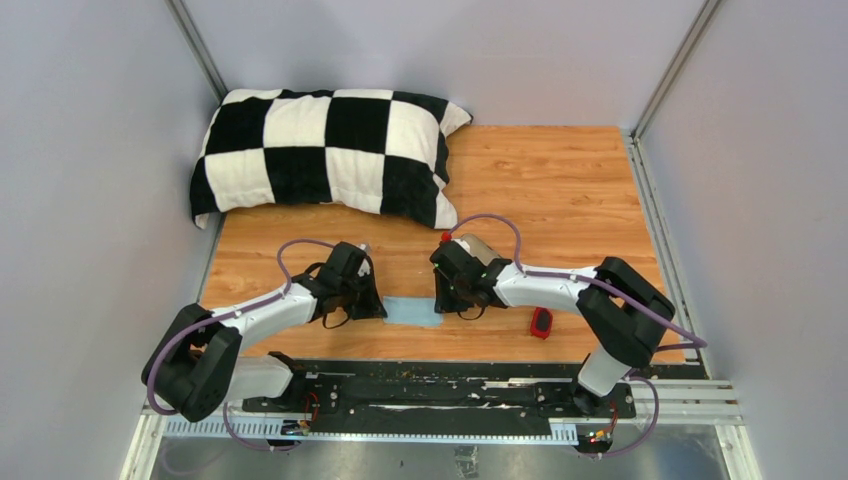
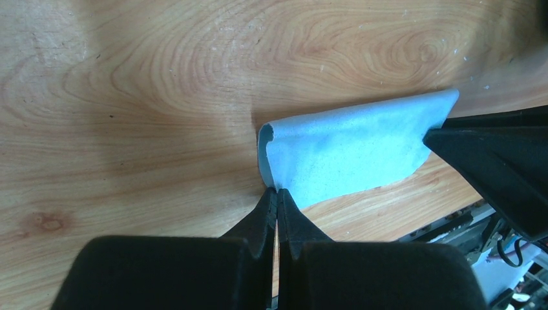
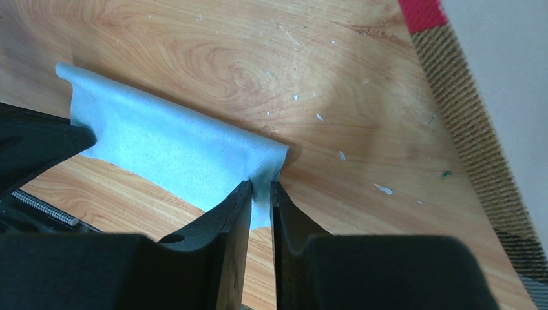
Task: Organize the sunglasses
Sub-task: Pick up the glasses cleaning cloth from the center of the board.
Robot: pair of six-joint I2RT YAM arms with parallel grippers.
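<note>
The sunglasses [image 1: 541, 322], red-framed with dark lenses, lie on the wooden table near its front edge, right of my right gripper. A light blue cloth [image 1: 410, 311] is stretched between both grippers. My left gripper [image 1: 372, 308] is shut on the cloth's left end [image 2: 355, 152], fingertips pinched together [image 2: 278, 192]. My right gripper [image 1: 447, 303] is closing on the cloth's right end [image 3: 168, 148], jaws narrowly apart with cloth between them [image 3: 260, 185]. The cloth is folded and lying on the table.
A grey plaid case [image 1: 478, 247] with red trim lies just behind my right wrist, partly hidden; its edge shows in the right wrist view [image 3: 472, 142]. A black-and-white checkered pillow [image 1: 325, 155] lies at the back left. Walls stand on both sides.
</note>
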